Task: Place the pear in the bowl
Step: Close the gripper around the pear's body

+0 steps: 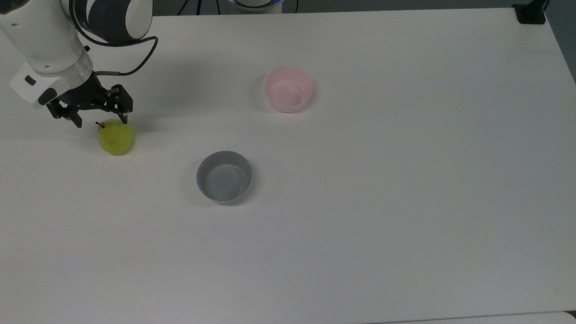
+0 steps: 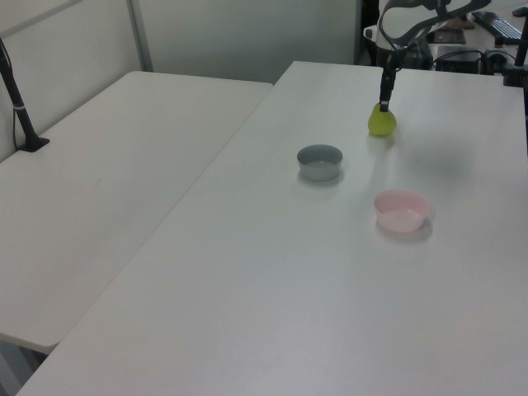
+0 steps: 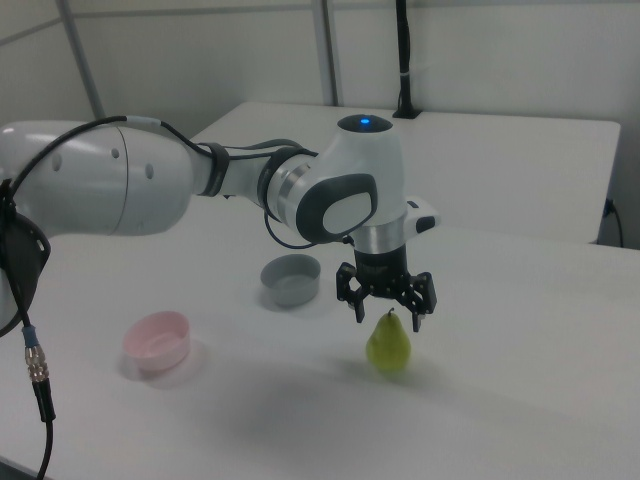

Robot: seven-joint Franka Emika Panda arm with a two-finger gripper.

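Step in hand: the approach to the grasp; the gripper (image 3: 386, 308) hangs right over the pear (image 3: 389, 344), its tips level with the stem and the top of the fruit.
Fingers: spread apart and grasping nothing; in the right view one tip sits on each side of the pear's neck, and whether either touches the skin cannot be told.
Pear: upright on the white desk (image 1: 382, 202), stem up, at about 9 o'clock of the top view; in the left view it stands at the far end of the desk, under the dark gripper (image 2: 385, 89).
Pink bowl (image 1: 288, 89): empty, well apart from the pear, at roughly 2 o'clock from it in the top view.
Grey bowl (image 1: 224, 177): also empty, at roughly 4 o'clock from the pear in the top view; it is not the target.
Done: by the look of it, only the lining-up above the fruit; the pear is not lifted and nothing lies in either bowl.
Left: lower a little, clench on the pear's body, lift, carry across the bare desk to the pink bowl, and release inside it.
Risk: the glossy, tapering skin may slip if the fingers clench too high on the neck.
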